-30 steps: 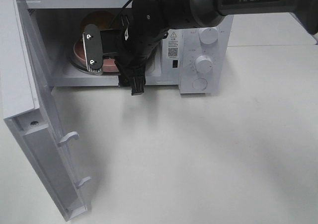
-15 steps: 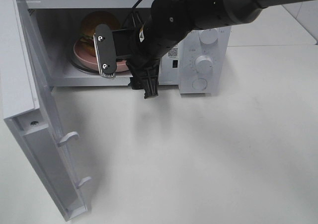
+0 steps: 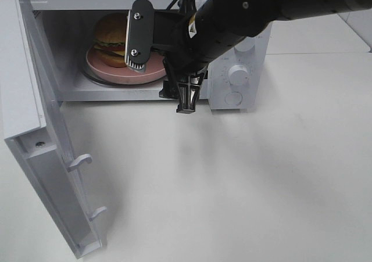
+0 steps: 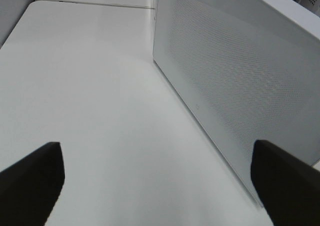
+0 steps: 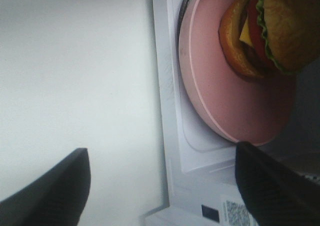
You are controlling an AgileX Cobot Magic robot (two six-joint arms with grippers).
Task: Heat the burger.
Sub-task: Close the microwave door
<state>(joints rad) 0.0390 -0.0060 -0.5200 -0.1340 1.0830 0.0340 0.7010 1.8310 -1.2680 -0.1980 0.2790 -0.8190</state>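
Note:
The burger [image 3: 110,32], with brown bun, lettuce, cheese and patty, sits on a pink plate [image 3: 102,67] inside the open microwave [image 3: 238,99]. It also shows in the right wrist view [image 5: 280,25] on the plate [image 5: 225,100]. My right gripper [image 3: 181,82] hangs just outside the microwave's opening, to the right of the plate and apart from it. In its wrist view the right gripper [image 5: 160,186] is open and empty. My left gripper [image 4: 160,186] is open and empty beside the outer face of the microwave door [image 4: 225,85]. The left gripper is out of the high view.
The microwave door [image 3: 29,99] swings out to the front left, its latch hooks facing right. Control knobs [image 3: 238,75] sit on the microwave's right panel. The white table [image 3: 244,186] spreads in front.
My right arm has drawn back out of the microwave and shifted right. The burger and plate, partly covered before, now show inside.

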